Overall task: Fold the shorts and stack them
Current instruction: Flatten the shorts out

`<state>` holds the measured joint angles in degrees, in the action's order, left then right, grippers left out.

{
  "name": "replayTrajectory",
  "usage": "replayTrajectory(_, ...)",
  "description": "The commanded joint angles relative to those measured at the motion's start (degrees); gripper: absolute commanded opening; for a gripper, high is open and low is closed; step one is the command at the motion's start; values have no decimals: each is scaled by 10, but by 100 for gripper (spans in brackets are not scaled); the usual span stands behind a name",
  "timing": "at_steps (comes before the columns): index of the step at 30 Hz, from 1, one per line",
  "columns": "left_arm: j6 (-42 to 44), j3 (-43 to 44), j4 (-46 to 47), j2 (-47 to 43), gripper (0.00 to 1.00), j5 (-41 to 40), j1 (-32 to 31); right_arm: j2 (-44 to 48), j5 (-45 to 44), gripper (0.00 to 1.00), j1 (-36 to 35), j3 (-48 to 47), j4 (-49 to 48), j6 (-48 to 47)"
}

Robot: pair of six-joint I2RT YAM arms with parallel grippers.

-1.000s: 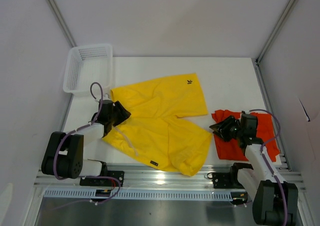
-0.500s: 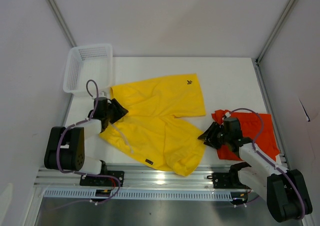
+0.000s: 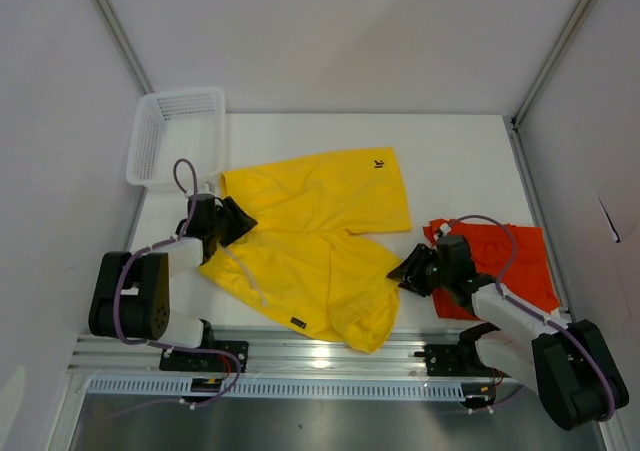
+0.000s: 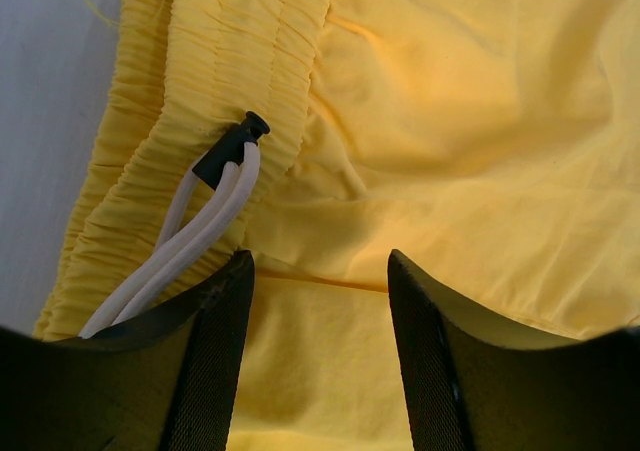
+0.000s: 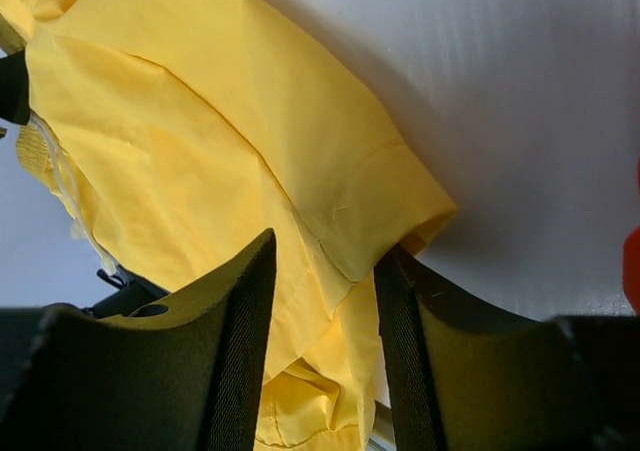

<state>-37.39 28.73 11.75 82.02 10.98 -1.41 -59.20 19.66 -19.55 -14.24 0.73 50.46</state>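
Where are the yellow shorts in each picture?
Top external: yellow shorts spread on the white table, a bit left of centre.
Left wrist: yellow shorts fill nearly everything, waistband on the left.
Right wrist: yellow shorts in the upper left and middle.
Shared landmark: the white table beside them.

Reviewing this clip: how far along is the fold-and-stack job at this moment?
Done: nothing visibly. The yellow shorts lie spread open, and the orange-red shorts lie apart beside them, unstacked.
In hand: the left gripper sits open over the yellow waistband by the drawstring. The right gripper is open around a leg hem.
Left: grip, fold both, stack.
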Motion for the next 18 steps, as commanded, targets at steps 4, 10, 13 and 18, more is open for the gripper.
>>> replayTrajectory(4,16,-2,6,5,59,5,4,18,-54,44,-25,-25,48,-6)
replayTrajectory(10,14,-3,9,2,59,4,5,37,-96,34,-36,-51,112,-33)
replayTrajectory(13,14,-5,9,2,59,4,4,39,-111,29,-41,-61,122,-37)
replayTrajectory(18,14,-5,9,2,59,4,4,30,-83,26,-44,-53,84,-18)
